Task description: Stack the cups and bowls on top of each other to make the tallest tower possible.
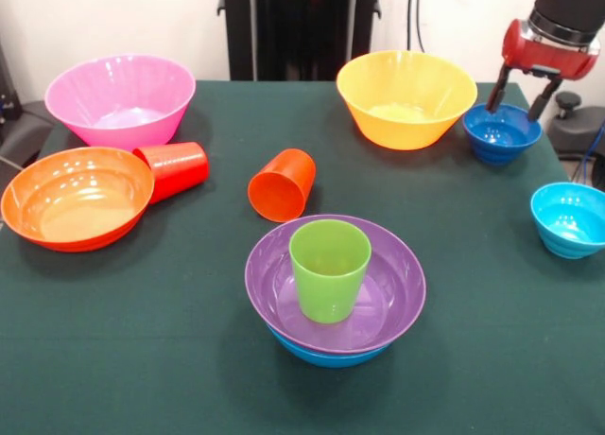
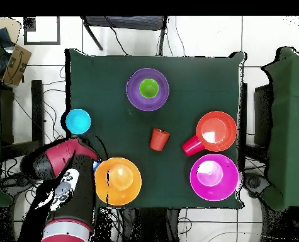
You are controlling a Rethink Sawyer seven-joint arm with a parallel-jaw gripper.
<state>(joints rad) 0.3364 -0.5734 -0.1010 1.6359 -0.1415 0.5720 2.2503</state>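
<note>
The tower stands near the table's front: a blue bowl (image 1: 331,356) at the bottom, a purple bowl (image 1: 399,293) in it, and an upright lime green cup (image 1: 329,267) inside that; it also shows in the overhead view (image 2: 135,96). My gripper (image 1: 518,104) is open at the far right, its fingers (image 1: 494,96) down at the rim of the small dark blue bowl (image 1: 501,137). In the overhead view my arm (image 2: 70,170) hides that bowl. The red cup (image 1: 176,167) and the orange cup (image 1: 282,184) lie on their sides.
A yellow bowl (image 1: 406,99) stands right beside the dark blue bowl. A pink bowl (image 1: 121,99) is at the far left, with an orange bowl (image 1: 76,197) in front of it touching the red cup. A small cyan bowl (image 1: 569,219) sits at the right edge.
</note>
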